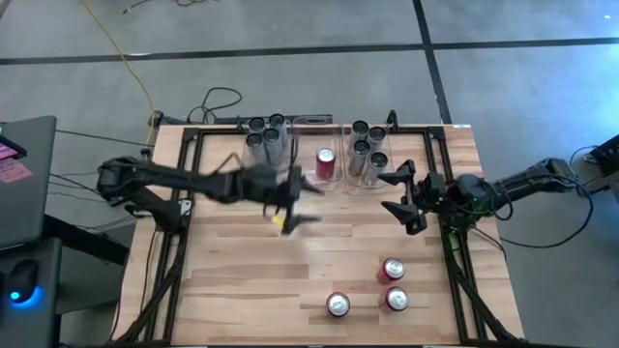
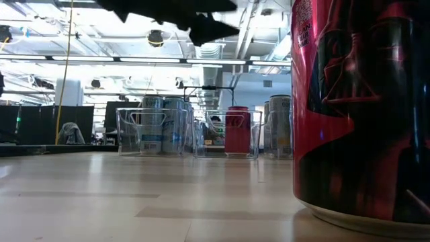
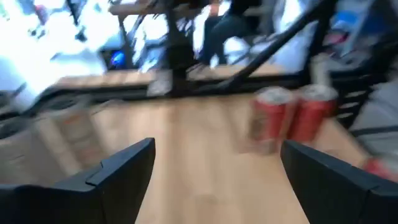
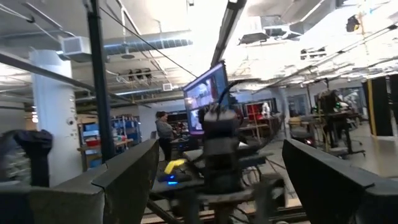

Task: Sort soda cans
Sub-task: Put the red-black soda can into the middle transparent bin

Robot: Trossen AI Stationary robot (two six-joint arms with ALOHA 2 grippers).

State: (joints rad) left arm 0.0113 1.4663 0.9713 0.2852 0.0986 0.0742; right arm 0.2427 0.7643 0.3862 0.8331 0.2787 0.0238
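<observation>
Three red soda cans stand upright on the near right of the table [image 1: 391, 269], [image 1: 338, 305], [image 1: 396, 299]; one of them fills the right of the low view [image 2: 363, 107]. A fourth red can [image 1: 326, 162] stands in the middle clear bin. Several silver cans stand in the left bin [image 1: 266, 135], and several more in the right bin [image 1: 368, 150]. My left gripper [image 1: 315, 205] hovers open over the table's middle. Its wrist view looks at two of the red cans [image 3: 273, 118], [image 3: 314, 112]. My right gripper [image 1: 387, 193] hangs open near the right bin, holding nothing.
The three clear bins [image 2: 158, 131] line the table's far edge. Black frame rails [image 1: 455, 261] run along the table's left and right sides. Bare wood lies between the bins and the near red cans. A person [image 4: 165, 134] stands in the room far behind the table.
</observation>
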